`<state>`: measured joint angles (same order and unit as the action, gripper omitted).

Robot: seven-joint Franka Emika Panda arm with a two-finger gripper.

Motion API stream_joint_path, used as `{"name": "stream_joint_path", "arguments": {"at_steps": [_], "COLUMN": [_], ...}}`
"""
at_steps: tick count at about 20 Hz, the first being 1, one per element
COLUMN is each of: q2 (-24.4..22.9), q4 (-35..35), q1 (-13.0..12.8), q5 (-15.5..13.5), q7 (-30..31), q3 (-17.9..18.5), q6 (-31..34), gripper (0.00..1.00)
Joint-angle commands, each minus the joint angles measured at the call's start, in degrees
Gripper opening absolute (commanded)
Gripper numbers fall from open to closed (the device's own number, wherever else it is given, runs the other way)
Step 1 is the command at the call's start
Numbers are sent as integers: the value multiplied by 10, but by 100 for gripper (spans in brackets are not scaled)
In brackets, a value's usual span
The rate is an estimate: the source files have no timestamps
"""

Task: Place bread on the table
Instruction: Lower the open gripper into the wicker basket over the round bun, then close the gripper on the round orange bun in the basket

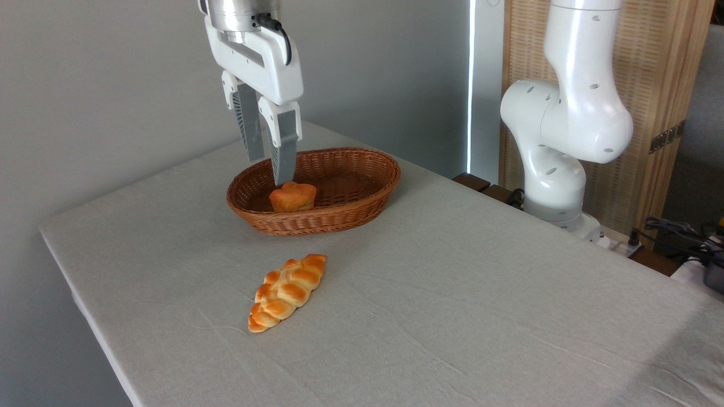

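While the hand (270, 169) hung high in front of the basket (362, 164), the bread (292, 196) sat inside that basket against its near wall, upright on its ridged base with the knobbly top facing up. The bread lay farther back than the hand and slightly to the right of the point midway between the fingertips; the nearer finger's tip was well above the bun's top, though it seemed close to it in this one view. The fingers were parted by their full gap and held nothing. That gap looked close to the width of the bun, so judged that a move back toward the basket would be needed before descent. The bun is roughly round, so no long axis to align to. The table (481, 294) lay bare to the right of the basket; the braided loaf (288, 291) lay in front of the basket, well apart from it. Step judged: approach, grasp not yet made.
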<state>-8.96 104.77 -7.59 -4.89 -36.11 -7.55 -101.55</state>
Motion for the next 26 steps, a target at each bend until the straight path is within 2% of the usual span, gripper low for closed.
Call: {"name": "stream_joint_path", "arguments": {"at_steps": [1, 3, 6, 9, 10, 22, 26], "q2": [-28, -21, 6, 13, 13, 25, 28], "q4": [54, 60, 79, 125, 137, 178, 211], "q1": [-64, -86, -135, -169, -174, -175, -175], "q5": [-11, -11, -10, -11, -11, -9, -6], "q7": [-9, -12, -12, -12, -12, -12, -12], "q3": [-10, -11, -12, -14, -19, -48, -48], "q6": [-55, -65, -100, -136, -140, -145, -197], "gripper": [100, 100, 100, 100, 100, 100, 100]}}
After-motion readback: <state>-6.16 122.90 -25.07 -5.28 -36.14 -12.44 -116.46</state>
